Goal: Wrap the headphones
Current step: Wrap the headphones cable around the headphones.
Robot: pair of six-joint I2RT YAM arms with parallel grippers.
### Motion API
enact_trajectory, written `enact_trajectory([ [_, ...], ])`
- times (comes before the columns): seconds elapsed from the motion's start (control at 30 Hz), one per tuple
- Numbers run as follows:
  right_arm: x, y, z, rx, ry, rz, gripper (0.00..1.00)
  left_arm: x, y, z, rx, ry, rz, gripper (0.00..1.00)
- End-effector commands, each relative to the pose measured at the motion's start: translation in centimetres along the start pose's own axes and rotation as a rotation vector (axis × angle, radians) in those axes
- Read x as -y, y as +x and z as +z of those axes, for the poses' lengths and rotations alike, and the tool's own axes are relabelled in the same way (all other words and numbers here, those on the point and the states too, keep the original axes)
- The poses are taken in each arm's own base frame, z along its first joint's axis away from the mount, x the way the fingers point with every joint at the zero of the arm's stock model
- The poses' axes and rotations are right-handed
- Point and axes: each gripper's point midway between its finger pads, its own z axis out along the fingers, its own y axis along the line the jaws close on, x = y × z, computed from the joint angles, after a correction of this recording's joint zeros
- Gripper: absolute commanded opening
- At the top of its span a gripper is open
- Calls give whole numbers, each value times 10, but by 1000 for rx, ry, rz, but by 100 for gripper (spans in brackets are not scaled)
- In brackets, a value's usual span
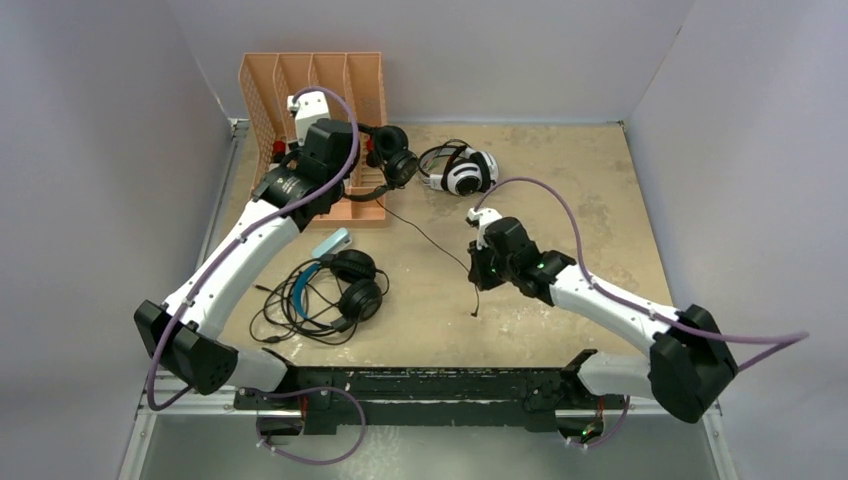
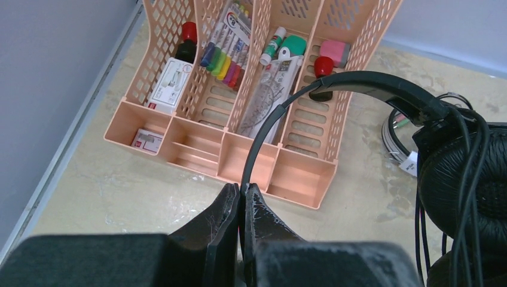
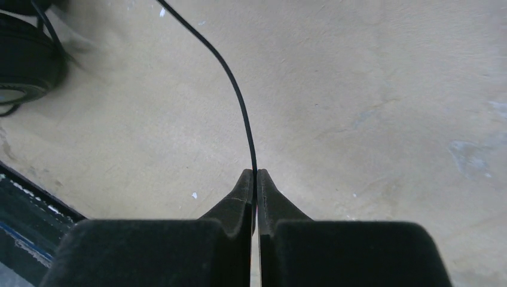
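Left end effector [image 2: 240, 191] grips the black headphones' [image 2: 460, 179] stiff headband [image 2: 359, 81]; right end effector [image 3: 255, 179] pinches their cable [image 3: 239, 101], which looks limp, light and probably slippery, and leads off ahead-left.

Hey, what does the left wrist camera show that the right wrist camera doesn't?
Only the left wrist: a peach organizer holding markers, and the left hand shut on the black headset at its headband.
Only the right wrist: the right hand shut on a thin black cable.
Both: the beige table and a hand pinched shut.
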Motion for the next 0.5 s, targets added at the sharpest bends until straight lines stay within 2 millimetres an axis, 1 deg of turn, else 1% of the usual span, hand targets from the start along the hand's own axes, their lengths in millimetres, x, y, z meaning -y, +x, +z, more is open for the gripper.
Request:
enact_trajectory([
  [0.0, 4, -40, -42, 93, 81, 31, 0, 2, -28, 3, 77, -11, -53, 0],
  [0.03, 11, -54, -51, 139, 128, -8, 0, 1, -26, 5, 75, -21, -39, 0],
  [0.07, 10, -61, -59, 149, 124, -44, 0, 0, -25, 8, 73, -31, -20, 0],
  [0.17, -2, -88, -87, 234, 86, -133, 0, 3, -18, 17, 64, -43, 44, 0],
  [0.27, -21, -121, -120, 351, 7, -228, 0, 7, -7, 27, 55, -31, 119, 0],
  [0.37, -33, -150, -141, 426, -23, -337, 0, 17, 11, 36, 25, -5, 179, 0],
  [0.47, -42, -179, -159, 471, -22, -412, 0, 27, 26, 36, 5, 1, 244, 0],
])
